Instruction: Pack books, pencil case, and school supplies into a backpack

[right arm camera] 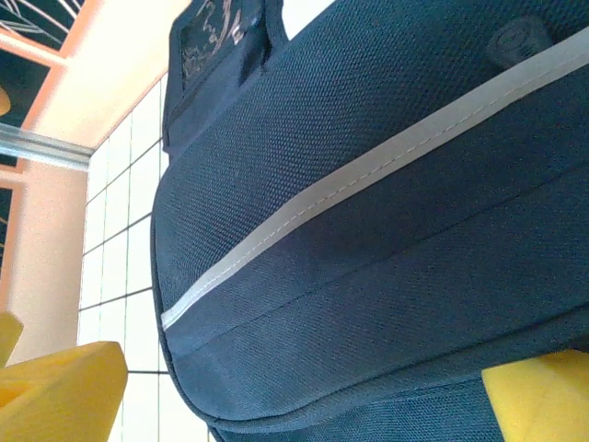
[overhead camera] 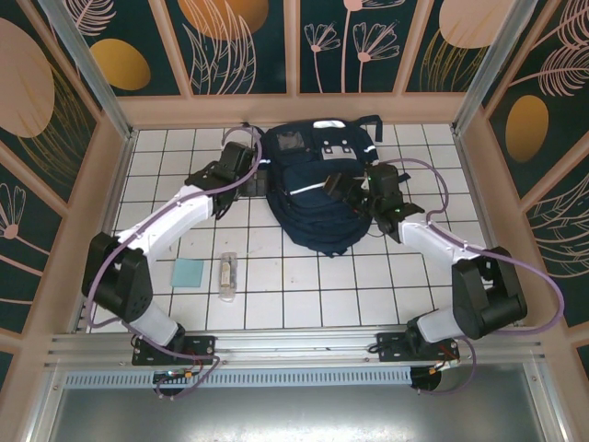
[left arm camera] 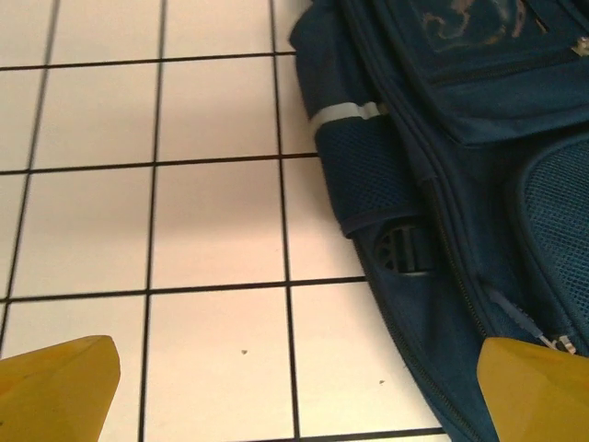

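Evidently mid-packing: backpack [overhead camera: 322, 189] flanked, both claws spread and empty.
Beside it hung left gripper [left arm camera: 294, 391] and right gripper [right arm camera: 299, 396]; card [overhead camera: 189, 273] and packet [overhead camera: 228, 274] lay unpacked, probably the next pickup.

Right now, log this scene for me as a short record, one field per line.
backpack: navy with pale stripes, lying on the tiled table, far centre
left gripper: open, holding nothing, above bare tile at the backpack's edge
right gripper: open, fingers wide apart, close over the backpack's striped panel
card: pale teal, flat on the table, near the left arm
packet: small, clear, beside the card, not touching it
outside the backpack: card and packet
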You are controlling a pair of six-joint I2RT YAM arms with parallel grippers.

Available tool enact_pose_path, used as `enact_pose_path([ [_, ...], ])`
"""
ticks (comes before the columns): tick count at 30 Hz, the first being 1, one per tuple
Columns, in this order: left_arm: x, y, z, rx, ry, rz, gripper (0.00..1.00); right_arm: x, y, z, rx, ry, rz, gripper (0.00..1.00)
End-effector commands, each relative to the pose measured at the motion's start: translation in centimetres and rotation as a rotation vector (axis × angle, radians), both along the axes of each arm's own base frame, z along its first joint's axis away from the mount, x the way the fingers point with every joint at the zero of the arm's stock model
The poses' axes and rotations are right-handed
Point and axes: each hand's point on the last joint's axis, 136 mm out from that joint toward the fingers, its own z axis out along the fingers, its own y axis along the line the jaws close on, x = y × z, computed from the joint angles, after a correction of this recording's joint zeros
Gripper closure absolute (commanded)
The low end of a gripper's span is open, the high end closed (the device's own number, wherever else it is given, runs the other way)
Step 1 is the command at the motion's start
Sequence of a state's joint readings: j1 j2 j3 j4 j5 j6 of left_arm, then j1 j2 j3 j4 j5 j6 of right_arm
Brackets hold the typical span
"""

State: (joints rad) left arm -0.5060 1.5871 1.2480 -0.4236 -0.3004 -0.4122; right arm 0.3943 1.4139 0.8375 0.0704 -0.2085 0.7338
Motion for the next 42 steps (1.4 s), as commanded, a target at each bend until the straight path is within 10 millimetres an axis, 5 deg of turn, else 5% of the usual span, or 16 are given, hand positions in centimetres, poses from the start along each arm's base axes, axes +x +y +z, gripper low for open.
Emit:
enact_pose_path([
  [1,-2.7,1.6,-2.7,-0.024,0.085,0.087,0.01,0.7,-1.1,3.5,-0.016,-0.075,-0.051,0.01],
  [11,-12.3,3.0,-11.1,-0.137,0.377,0.118,0.01,0.1,-2.1,2.8,-0.044,-0.071,-0.100,0.01],
  [21,-17.5,2.9,-15.9,-0.222,0.528,0.088,0.07,-0.8,-0.4,1.1,-0.054,-0.039,-0.096,0.01],
  [29,-17.7,2.7,-17.3,-0.228,0.540,0.079,0.37,-0.6,0.3,0.7,-0.056,-0.027,-0.085,0.01],
  [35,-17.2,2.9,-17.5,-0.183,0.542,0.070,0.45,-0.5,0.3,1.0,-0.062,-0.038,-0.087,0.01],
  [37,-16.6,2.6,-17.1,-0.195,0.527,0.073,0.54,-0.6,0.5,1.2,-0.063,-0.049,-0.076,0.02],
  [42,-13.8,0.8,-14.3,-0.291,0.436,0.087,0.58,-1.2,3.2,1.7,-0.048,-0.090,0.058,0.07],
])
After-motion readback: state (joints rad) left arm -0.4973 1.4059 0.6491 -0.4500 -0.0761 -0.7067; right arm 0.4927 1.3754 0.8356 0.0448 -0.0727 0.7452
